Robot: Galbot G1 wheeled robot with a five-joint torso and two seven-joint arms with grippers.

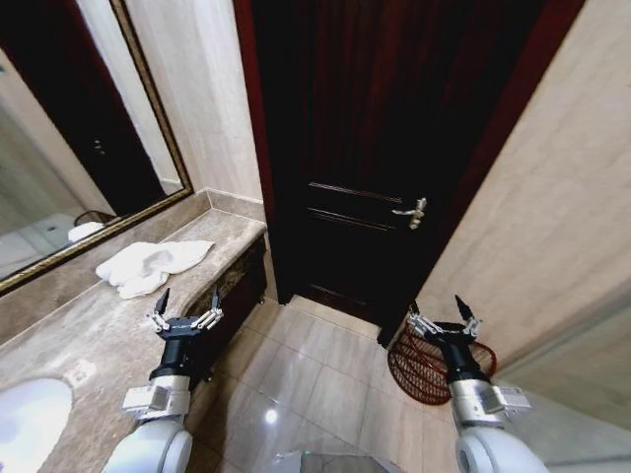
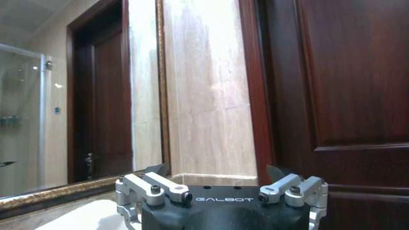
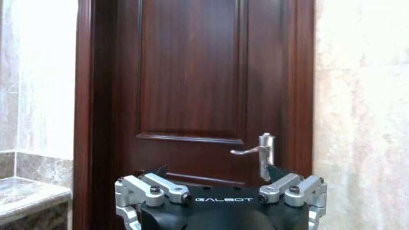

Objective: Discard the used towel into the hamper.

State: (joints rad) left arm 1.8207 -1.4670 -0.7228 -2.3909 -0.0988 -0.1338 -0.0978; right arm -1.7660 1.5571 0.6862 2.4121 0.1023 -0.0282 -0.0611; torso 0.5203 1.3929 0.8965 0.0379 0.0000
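The right gripper (image 1: 442, 313) and its arm cover the near side of the hamper (image 1: 414, 370), and the basket's contents cannot be made out. The sink (image 1: 30, 419) is cut off at the head view's lower left corner. The mirror (image 1: 59, 148) runs off the left edge.

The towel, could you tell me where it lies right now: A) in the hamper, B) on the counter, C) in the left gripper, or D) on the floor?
B: the towel lies crumpled on the counter, ahead of the open left gripper.
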